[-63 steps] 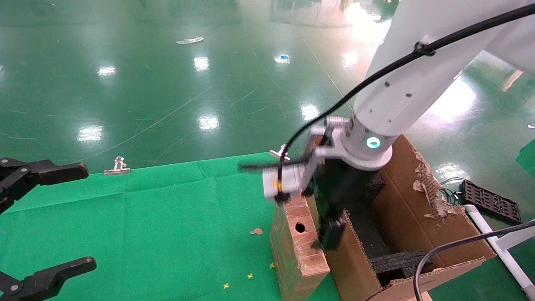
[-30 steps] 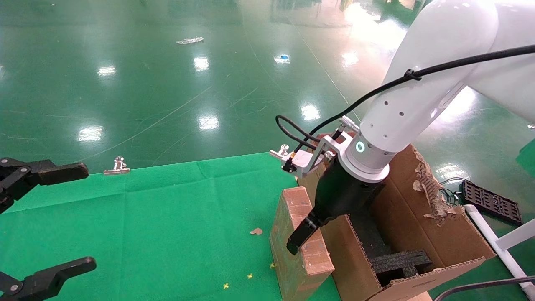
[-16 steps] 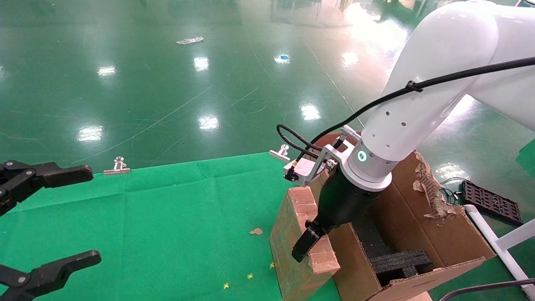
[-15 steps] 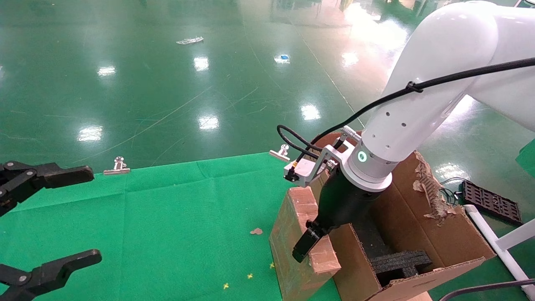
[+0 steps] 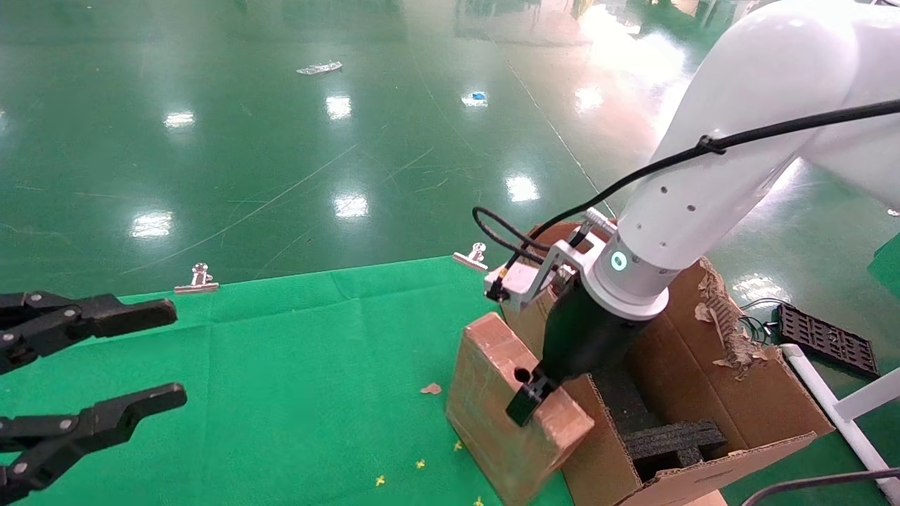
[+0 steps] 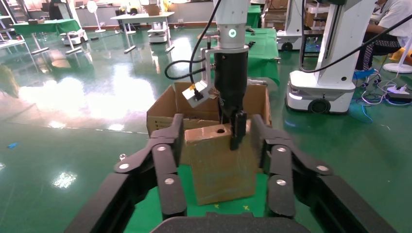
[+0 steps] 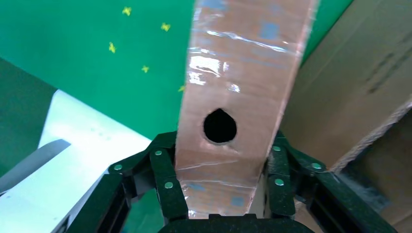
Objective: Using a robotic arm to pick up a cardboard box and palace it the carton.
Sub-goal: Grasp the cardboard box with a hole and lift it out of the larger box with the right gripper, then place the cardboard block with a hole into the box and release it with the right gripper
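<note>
The cardboard box [image 5: 492, 414], narrow and reddish-brown with a round hole [image 7: 220, 126] in its thin top edge, stands tilted beside the carton [image 5: 731, 393]. My right gripper [image 5: 529, 402] on the white robotic arm [image 5: 710, 176] is shut on that thin edge, one finger on each broad face [image 7: 221, 145]. The left wrist view shows the box [image 6: 221, 167] with the right gripper [image 6: 237, 133] on it and the carton [image 6: 163, 119] behind. At the far left my left gripper [image 5: 151, 358] hangs open over the cloth, well away from the box [image 6: 216, 121].
A green cloth [image 5: 281, 365] covers the table, held by metal clips [image 5: 197, 280] at its far edge. Black foam inserts [image 5: 668, 439] sit inside the carton. A black tray [image 5: 826, 341] and a white pipe frame [image 5: 837, 414] lie on the floor to the right.
My right gripper came down from above the carton wall, turned and shut on the box's top edge. The box has tipped and turned. My left gripper has crept to the right.
</note>
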`<state>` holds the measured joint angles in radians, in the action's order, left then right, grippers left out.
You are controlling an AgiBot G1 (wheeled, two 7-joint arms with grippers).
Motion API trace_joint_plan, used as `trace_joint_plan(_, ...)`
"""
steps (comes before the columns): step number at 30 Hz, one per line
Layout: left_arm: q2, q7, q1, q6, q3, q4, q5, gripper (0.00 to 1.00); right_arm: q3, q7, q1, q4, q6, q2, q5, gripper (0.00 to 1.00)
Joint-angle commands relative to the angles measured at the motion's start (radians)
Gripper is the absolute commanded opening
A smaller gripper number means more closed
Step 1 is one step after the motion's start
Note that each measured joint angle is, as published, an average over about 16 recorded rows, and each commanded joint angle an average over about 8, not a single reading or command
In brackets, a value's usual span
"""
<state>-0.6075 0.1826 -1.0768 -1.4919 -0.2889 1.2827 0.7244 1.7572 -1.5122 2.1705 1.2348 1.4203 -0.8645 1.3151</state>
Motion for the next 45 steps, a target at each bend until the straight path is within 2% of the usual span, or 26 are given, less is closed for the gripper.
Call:
trace_joint_plan(1, 0.000, 0.000, 0.000, 0.000, 0.000, 0.000, 0.000, 0.00, 0.000, -0.002, 0.006, 0.007, -0.002, 0.002, 0.006, 0.00)
trace_joint_plan(4, 0.000, 0.000, 0.000, 0.000, 0.000, 0.000, 0.000, 0.00, -0.039, 0.055, 0.038, 0.016, -0.042, 0.048, -0.009, 0.00)
trace_joint_plan(9, 0.000, 0.000, 0.000, 0.000, -0.001, 0.000, 0.000, 0.00, -0.129, 0.188, 0.123, 0.006, -0.128, 0.172, -0.034, 0.00)
trace_joint_plan(14, 0.000, 0.000, 0.000, 0.000, -0.001, 0.000, -0.001, 0.00, -0.186, 0.270, 0.212, -0.035, -0.177, 0.290, -0.004, 0.00)
trace_joint_plan(19, 0.001, -0.001, 0.000, 0.001, -0.001, 0.000, -0.001, 0.00, -0.188, 0.295, 0.274, -0.089, -0.168, 0.366, 0.087, 0.00)
trace_joint_plan(24, 0.001, -0.001, 0.000, 0.001, -0.002, 0.000, -0.001, 0.01, -0.161, 0.288, 0.297, -0.135, -0.121, 0.415, 0.168, 0.00)
trace_joint_plan(25, 0.001, -0.001, 0.000, 0.001, -0.002, 0.000, -0.001, 0.08, -0.156, 0.284, 0.298, -0.144, -0.109, 0.424, 0.178, 0.00)
trace_joint_plan(32, 0.001, -0.001, 0.000, 0.001, -0.002, 0.000, -0.001, 0.95, -0.111, 0.243, 0.262, -0.215, -0.053, 0.467, 0.214, 0.00)
trace_joint_plan(33, 0.001, -0.001, 0.000, 0.001, -0.002, 0.000, -0.001, 1.00, -0.103, 0.239, 0.250, -0.225, -0.052, 0.470, 0.218, 0.00)
trace_joint_plan(45, 0.001, -0.001, -0.001, 0.001, -0.003, 0.000, -0.002, 1.00, -0.025, 0.231, 0.059, -0.349, -0.145, 0.417, 0.227, 0.00)
